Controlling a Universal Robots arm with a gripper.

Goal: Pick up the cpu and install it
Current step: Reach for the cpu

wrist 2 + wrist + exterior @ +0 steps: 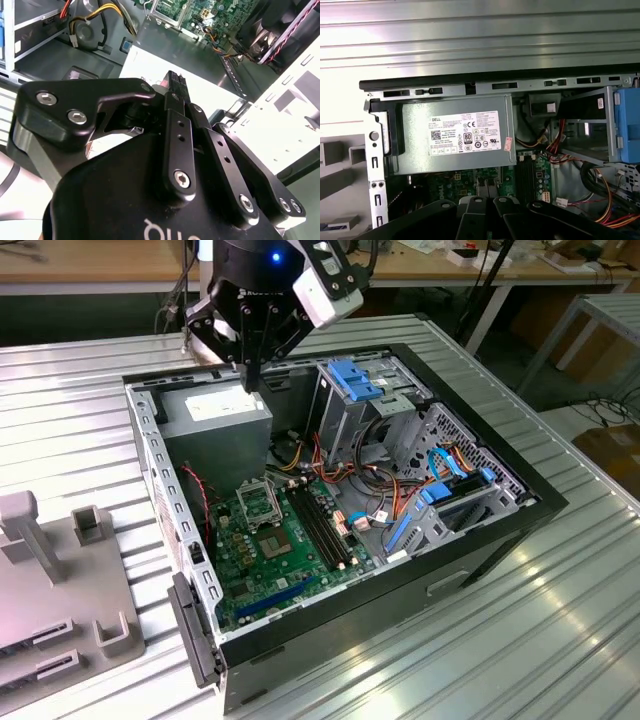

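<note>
My gripper (251,383) hangs over the grey power supply (215,412) at the back of the open computer case (500,540). In the second wrist view its two black fingers (175,76) are pressed together above the power supply's white label (210,92), and I see nothing between them. The cpu is out of view. Further into the case lies the green motherboard (250,575) with its square metal-framed socket (258,502), dark in the centre. In the first wrist view the power supply (455,135) lies straight below, and the motherboard (465,177) shows beside it, by the fingers.
Long black memory slots (320,525) run beside the socket. A drive cage with blue latches (355,380) and coloured cables (400,500) fill the case's far side. A grey holder fixture (60,590) stands on the ribbed metal table (560,640) at the exterior view's left.
</note>
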